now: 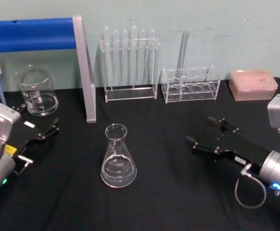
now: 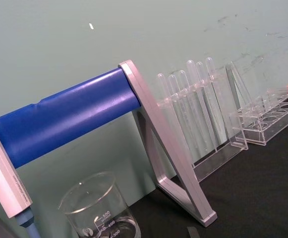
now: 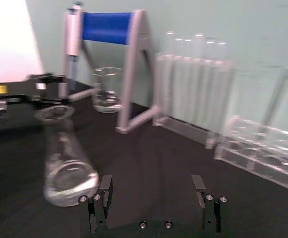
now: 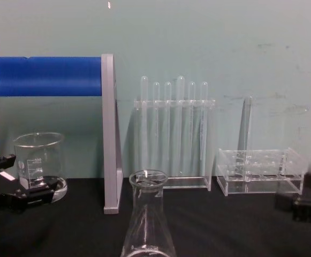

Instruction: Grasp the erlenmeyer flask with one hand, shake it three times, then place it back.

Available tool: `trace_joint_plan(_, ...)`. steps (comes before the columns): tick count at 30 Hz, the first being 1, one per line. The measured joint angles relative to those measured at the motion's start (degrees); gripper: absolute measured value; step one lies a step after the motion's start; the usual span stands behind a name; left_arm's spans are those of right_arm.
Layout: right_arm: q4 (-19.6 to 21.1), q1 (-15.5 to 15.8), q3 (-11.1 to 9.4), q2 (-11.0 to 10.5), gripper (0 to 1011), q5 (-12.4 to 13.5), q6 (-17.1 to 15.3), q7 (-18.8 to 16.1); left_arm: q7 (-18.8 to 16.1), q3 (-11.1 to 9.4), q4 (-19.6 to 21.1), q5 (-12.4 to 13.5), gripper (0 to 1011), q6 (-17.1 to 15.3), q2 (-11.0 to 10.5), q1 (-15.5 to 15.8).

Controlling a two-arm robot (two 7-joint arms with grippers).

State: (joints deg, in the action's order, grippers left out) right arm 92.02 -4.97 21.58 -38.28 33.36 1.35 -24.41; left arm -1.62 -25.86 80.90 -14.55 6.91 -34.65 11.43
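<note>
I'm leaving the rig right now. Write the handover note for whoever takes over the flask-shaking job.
Left claw: open, holding nothing, low over the table's left side, near the beaker.
Right claw: open, holding nothing, on the right, pointed toward the flask, with a gap between them.
Flask: upright at the table's middle, touched by neither claw.
Done: no grasp is in place.
Left: close one claw on the flask (the right looks best lined up), shake three times, set it back down.
</note>
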Motion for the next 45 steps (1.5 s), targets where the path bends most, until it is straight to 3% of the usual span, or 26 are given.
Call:
trace_joint_plan(10, 0.2, -0.88, 2.42, 1.19, 1000, 1.27, -0.75, -8.67, 0.0, 0.0, 0.0, 0.0, 1001, 0.0, 0.0, 0.0)
trace_joint_plan(18, -2.25, -4.46, 6.16, 3.1, 1000, -0.92, 0.15, -13.7, 0.0, 0.0, 0.0, 0.0, 1001, 0.0, 0.0, 0.0)
trace_joint_plan(31, -7.45, -10.4, 10.98, 7.36, 1000, -4.77, 1.4, -16.13, 0.0, 0.0, 0.0, 0.0, 1001, 0.0, 0.0, 0.0)
trace_joint_plan(45, -12.76, -14.72, 13.45, 12.15, 1000, -6.62, 2.01, -16.05, 0.0, 0.0, 0.0, 0.0, 1001, 0.0, 0.0, 0.0)
